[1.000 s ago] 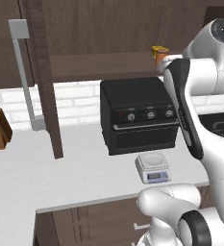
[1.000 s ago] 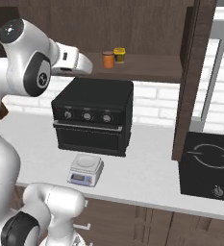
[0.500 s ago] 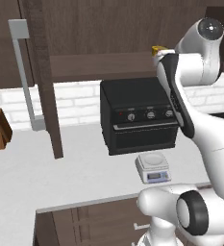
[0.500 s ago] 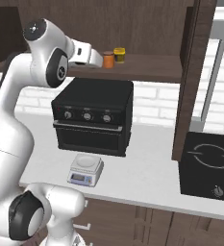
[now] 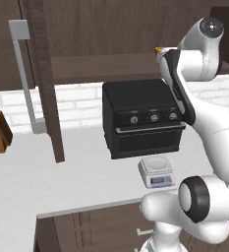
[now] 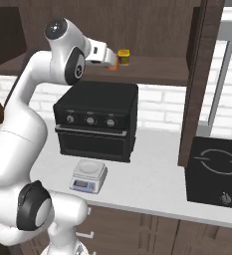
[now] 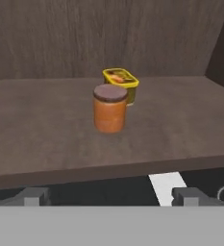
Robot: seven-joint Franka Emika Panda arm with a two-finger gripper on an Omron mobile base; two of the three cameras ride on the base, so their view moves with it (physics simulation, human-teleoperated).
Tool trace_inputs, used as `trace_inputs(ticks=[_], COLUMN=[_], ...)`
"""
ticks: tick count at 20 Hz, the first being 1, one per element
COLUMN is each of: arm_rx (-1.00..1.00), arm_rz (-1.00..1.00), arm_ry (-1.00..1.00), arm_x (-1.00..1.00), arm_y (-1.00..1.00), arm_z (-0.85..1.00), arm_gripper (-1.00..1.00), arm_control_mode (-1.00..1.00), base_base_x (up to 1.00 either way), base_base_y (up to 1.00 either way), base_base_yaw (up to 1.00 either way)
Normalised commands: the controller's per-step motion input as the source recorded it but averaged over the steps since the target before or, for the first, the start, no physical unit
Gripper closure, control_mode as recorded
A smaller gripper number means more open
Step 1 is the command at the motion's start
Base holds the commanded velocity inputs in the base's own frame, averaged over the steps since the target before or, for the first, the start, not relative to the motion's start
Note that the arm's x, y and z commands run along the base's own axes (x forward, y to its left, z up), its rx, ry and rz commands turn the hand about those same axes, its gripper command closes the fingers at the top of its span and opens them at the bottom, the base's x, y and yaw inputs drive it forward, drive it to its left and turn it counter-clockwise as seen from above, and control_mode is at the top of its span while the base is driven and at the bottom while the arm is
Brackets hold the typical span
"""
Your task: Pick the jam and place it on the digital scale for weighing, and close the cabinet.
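With my gripper (image 7: 106, 196) spread wide at the shelf edge, jam (image 7: 109, 108): upright mid-shelf, yellow tub (image 7: 120, 83) just behind; I should advance level, straddle the jar, close below its lid.

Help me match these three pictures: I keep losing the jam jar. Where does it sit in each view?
Left base view: hidden behind the arm; I cannot place it.
Right base view: the jam jar, upper centre on the cabinet shelf, mostly hidden by the gripper.
Hand view: centre, upright.
Shared landmark: the yellow container beside it.
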Motion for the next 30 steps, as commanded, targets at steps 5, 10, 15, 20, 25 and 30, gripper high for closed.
trace_inputs(ticks=[5, 10, 15, 20, 25, 30], arm_rx=[0.01, 0.00, 0.00, 0.00, 0.00, 0.00], arm_rz=[0.00, 0.00, 0.00, 0.00, 0.00, 0.00], arm_ry=[0.00, -0.05, -0.01, 0.00, 0.00, 0.00], arm_x=[0.52, 0.45, 0.53, 0.62, 0.31, 0.22], arm_y=[-0.12, 0.00, 0.00, 0.00, -0.13, -0.06], arm_z=[0.00, 0.03, 0.01, 0.00, 0.00, -0.02], arm_gripper=[-1.00, -1.00, -1.00, -1.00, -1.00, -1.00], arm_control_mode=[-1.00, -1.00, -1.00, -1.00, -1.00, -1.00], base_base_x=[0.00, 0.00, 0.00, 0.00, 0.00, 0.00], base_base_y=[0.00, 0.00, 0.00, 0.00, 0.00, 0.00], base_base_yaw=[0.00, 0.00, 0.00, 0.00, 0.00, 0.00])
